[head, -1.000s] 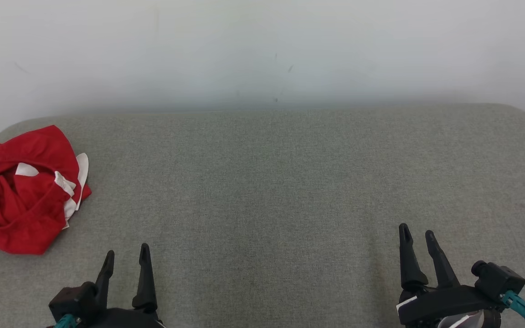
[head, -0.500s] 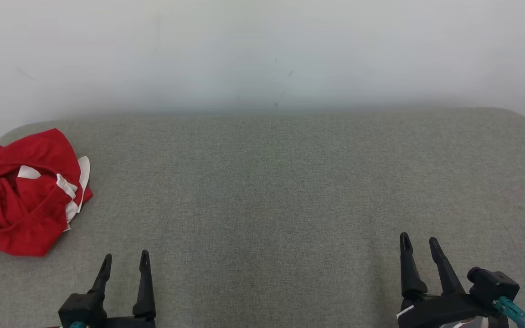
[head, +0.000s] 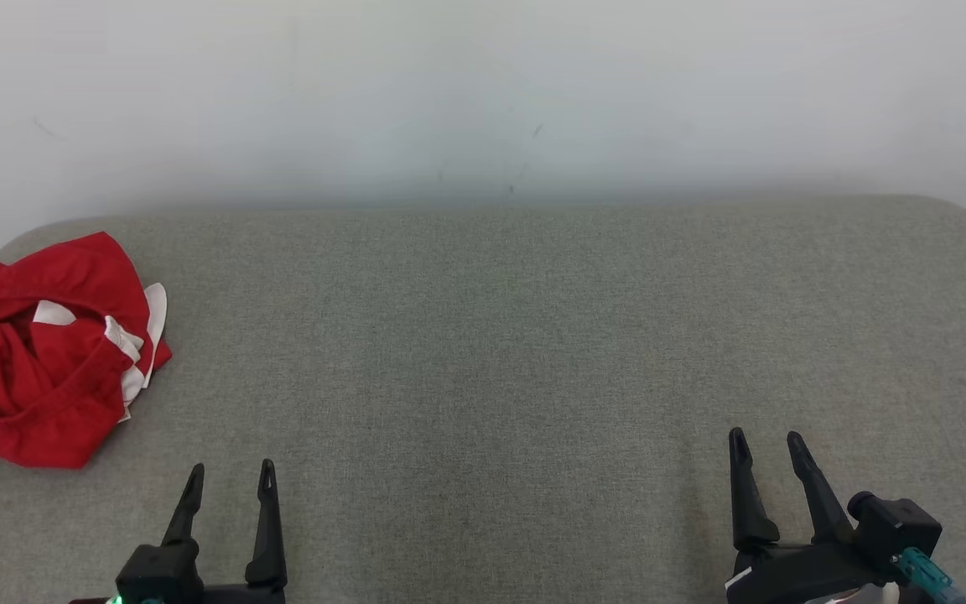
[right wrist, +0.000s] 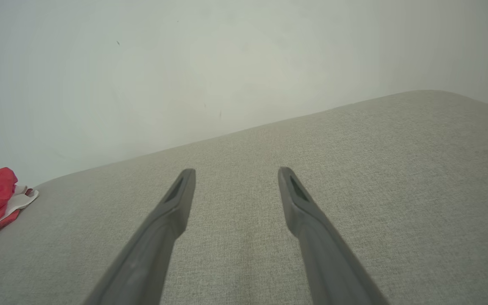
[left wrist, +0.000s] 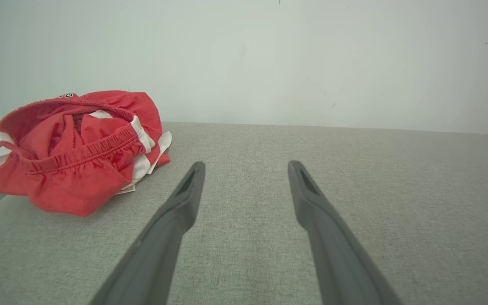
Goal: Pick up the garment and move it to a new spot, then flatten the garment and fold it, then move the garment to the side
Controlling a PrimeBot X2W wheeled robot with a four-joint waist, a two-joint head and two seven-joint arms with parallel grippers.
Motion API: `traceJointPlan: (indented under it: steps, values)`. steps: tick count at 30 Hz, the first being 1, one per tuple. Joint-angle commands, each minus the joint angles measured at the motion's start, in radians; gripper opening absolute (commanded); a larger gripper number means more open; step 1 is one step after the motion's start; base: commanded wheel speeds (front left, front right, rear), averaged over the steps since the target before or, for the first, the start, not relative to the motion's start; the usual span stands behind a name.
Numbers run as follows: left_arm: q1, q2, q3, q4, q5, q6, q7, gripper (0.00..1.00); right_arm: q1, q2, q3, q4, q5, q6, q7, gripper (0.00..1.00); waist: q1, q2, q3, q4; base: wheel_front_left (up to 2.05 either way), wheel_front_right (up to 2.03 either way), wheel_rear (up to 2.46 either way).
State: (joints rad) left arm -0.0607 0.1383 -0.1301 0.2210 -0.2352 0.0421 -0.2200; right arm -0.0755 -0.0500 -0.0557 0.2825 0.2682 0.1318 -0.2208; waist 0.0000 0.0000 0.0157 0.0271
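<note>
Our left hand (head: 231, 466) and right hand (head: 764, 434), both spread and empty, sit slightly lower in frame than a second ago; the red garment (head: 38, 369) stays crumpled on the bench (head: 491, 335), middle left.

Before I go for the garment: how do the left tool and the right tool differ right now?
The left tool sits close to the crumpled red garment; the right tool is far across the grey surface from it. In the head view the left tool's fingers point roughly straight up, while the right tool's fingers lean to the left. Shared: both are open and empty.
</note>
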Motion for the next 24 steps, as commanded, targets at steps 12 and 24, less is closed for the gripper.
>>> traceJointPlan:
  steps: [12,24]
  values:
    - [0.0,-0.025,0.025,0.013,0.084,-0.017,-0.034,1.0,-0.006,0.0,0.005,0.009,-0.104,-0.002,-0.033,1.0,0.0,0.0,0.008,0.002,0.0,0.0,0.0]
    - [0.0,-0.04,0.04,0.02,0.133,-0.026,-0.046,1.0,-0.009,0.0,0.006,0.019,-0.148,-0.002,-0.046,1.0,0.0,0.0,0.007,0.002,0.0,0.0,0.0]
